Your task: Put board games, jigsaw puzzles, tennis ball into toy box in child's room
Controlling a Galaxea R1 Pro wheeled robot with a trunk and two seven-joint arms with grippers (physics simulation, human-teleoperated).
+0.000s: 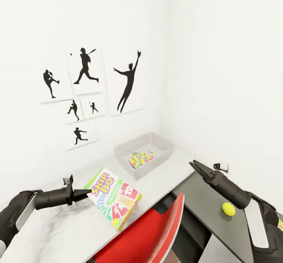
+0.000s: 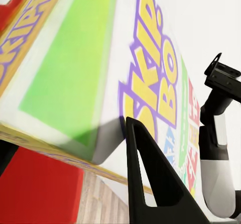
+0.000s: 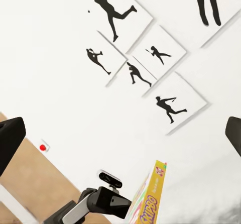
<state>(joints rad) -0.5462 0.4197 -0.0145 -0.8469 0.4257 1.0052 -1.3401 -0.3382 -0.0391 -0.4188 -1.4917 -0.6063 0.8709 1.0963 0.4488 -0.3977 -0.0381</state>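
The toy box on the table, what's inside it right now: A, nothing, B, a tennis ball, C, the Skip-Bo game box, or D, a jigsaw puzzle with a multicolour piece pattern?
D: the head view shows a jigsaw puzzle lying inside the toy box, its yellow, pink, blue and green pattern showing.

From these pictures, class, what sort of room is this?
Likely a child's bedroom or playroom: baseball-player silhouette pictures on the wall, a Skip-Bo game box on the white table, and a tennis ball.
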